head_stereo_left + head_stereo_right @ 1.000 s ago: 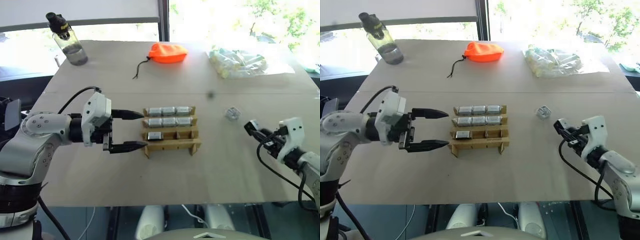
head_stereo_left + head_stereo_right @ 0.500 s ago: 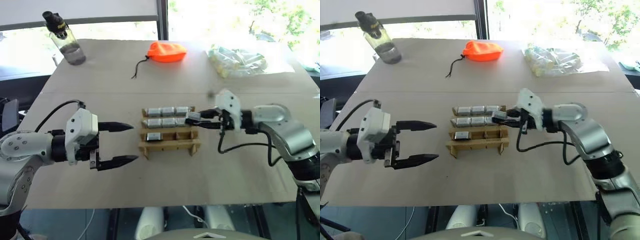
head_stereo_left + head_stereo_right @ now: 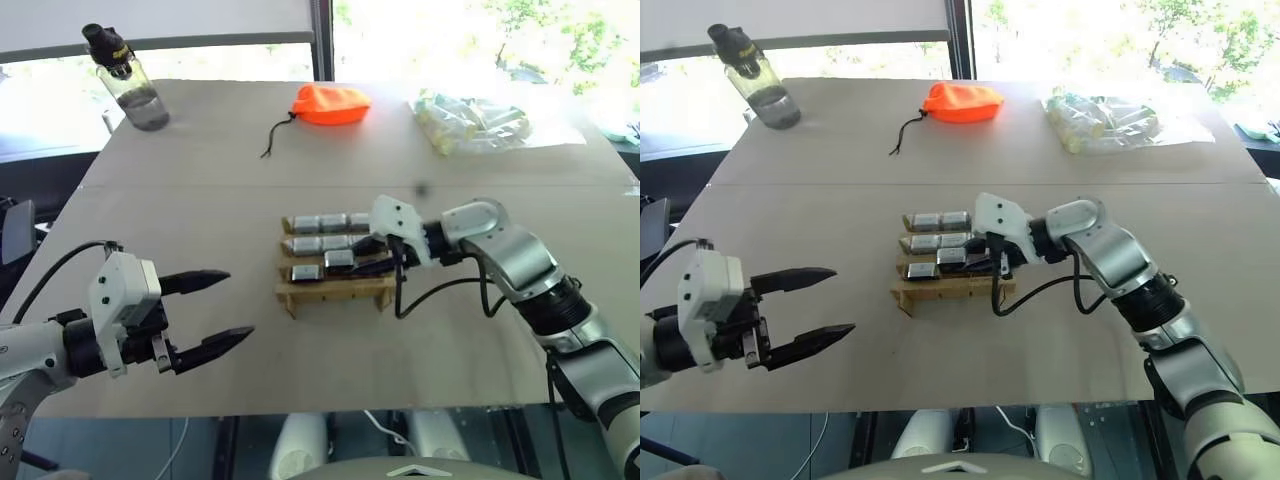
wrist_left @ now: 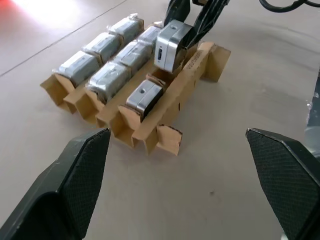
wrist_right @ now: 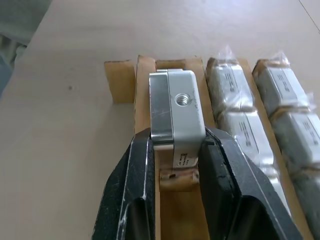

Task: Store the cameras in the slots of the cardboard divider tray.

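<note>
The cardboard divider tray sits in the middle of the table. Every place below is told from this tray.

The right gripper is right over the tray, above its third row. Its two black fingers pinch one camera, a small silver block with a round hole in its side. The camera hangs just above the middle slot of that row. In the left wrist view it is tilted and looks not yet down in the slot.

More cameras fill the two back rows, and they look wrapped in clear plastic. One more camera lies in the end slot of the third row. The other end slot has nothing in it.

The left gripper is well apart from the tray, on the robot's left side. Its fingers are spread wide and hold nothing.

Far behind the tray lie an orange pouch, a clear bag and a bottle.
</note>
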Tool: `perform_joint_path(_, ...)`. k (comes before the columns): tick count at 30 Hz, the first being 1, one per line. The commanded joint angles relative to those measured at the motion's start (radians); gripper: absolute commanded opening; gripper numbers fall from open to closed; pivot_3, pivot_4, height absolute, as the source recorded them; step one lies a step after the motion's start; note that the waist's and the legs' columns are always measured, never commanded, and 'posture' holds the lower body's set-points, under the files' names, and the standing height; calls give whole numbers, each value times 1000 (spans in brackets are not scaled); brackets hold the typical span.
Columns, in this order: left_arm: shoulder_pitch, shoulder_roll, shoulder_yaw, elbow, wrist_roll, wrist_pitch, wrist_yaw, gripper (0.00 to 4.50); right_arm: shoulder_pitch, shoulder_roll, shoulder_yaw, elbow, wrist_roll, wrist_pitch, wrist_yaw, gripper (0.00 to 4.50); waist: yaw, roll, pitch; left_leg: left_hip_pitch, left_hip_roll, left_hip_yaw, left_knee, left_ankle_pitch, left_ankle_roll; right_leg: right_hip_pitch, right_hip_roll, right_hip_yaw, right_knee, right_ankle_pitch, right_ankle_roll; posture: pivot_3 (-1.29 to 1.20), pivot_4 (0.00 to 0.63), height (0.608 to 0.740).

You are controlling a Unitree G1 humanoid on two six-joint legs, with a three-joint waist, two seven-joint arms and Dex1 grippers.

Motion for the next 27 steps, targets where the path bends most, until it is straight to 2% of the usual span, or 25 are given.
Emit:
perform_joint_path(1, -9, 8, 30, -18, -12, -15, 12, 4500, -13, -5, 7, -14, -22, 15, 13, 666, 0, 0, 0, 0, 0, 0, 0, 0, 0, 0, -1, 0, 0, 0, 0, 0, 150, 726)
perform_joint_path(8, -36, 30, 16, -6, -21, -4, 15, 4500, 7, 1, 9, 31, -91, -28, -22, 666, -2, 0, 0, 0, 0, -1, 0, 0, 0, 0, -1, -1, -1, 0, 0, 0, 150, 726)
perform_joint_path(16, -90, 77, -15, 42, -19, 0, -11, 4500, 42, 37, 1, 8, -89, -4, -37, 666, -2, 0, 0, 0, 0, -1, 0, 0, 0, 0, 0, -1, -1, 0, 0, 0, 150, 726)
perform_joint_path(17, -99, 79, -21, 45, -21, 0, -11, 4500, 46, 36, 1, 2, -89, -2, -36, 1763, -3, 0, 0, 0, 0, -1, 0, 0, 0, 0, 0, -1, -1, 0, 0, 0, 150, 726)
perform_joint_path(18, -106, 82, -29, 47, -20, 0, -12, 4500, 53, 35, -4, -6, -86, 2, -40, 1965, -4, 0, 0, 0, 0, -1, 0, 0, 0, 0, 0, -1, -1, 0, 0, 0, 150, 726)
perform_joint_path(20, -115, 84, -40, 51, -21, 2, -16, 4500, 65, 42, -31, -24, -84, -3, -74, 3014, -5, 0, 0, 0, 0, 0, 0, 0, 0, 0, -1, 0, -1, 0, 0, 0, 150, 726)
perform_joint_path(21, -121, 86, -46, 54, -20, 2, -16, 4500, 72, 45, -52, -39, -68, 0, -83, 3228, -4, 0, 0, 0, 0, 0, 0, 0, 0, 0, -1, 0, -1, 0, 0, 0, 150, 726)
perform_joint_path(22, -128, 87, -52, 56, -22, 3, -17, 4500, 82, 44, -76, -58, -43, 7, -82, 3697, -4, 0, 0, -1, 0, 0, -1, 0, 0, 0, -1, -1, -1, 0, 0, 0, 150, 726)
perform_joint_path(27, -174, 88, -83, 61, -50, 15, -19, 4500, 166, -10, -218, -197, 103, 105, -67, 3697, -1, 0, 0, -1, 0, -1, -1, 0, 0, 0, -1, -1, -1, 0, 0, 0, 150, 726)
